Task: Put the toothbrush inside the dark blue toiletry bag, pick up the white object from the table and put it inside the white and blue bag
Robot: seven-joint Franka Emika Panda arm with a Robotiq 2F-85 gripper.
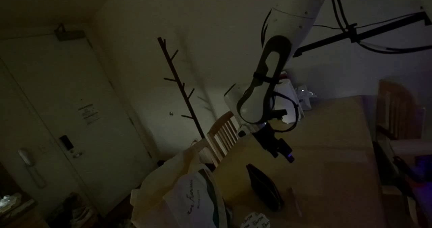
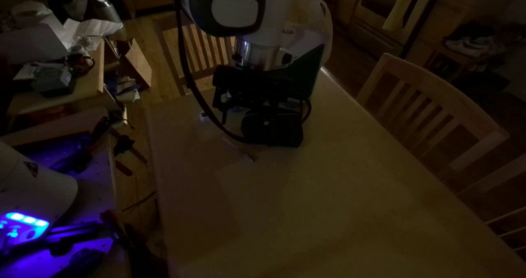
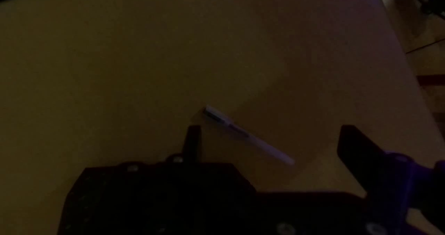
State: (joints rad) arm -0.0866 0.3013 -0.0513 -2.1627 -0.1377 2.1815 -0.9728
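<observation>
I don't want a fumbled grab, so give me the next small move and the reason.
Probably turn the fingers before lowering them: they stand open and empty above the table, and in the wrist view the toothbrush lies slantwise, more along the line from finger to finger than across it. Turned, they should close across it more surely.

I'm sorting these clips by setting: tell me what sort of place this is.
Probably a home, judging by the coat stand, the slatted wooden chairs and the shoes.
</observation>
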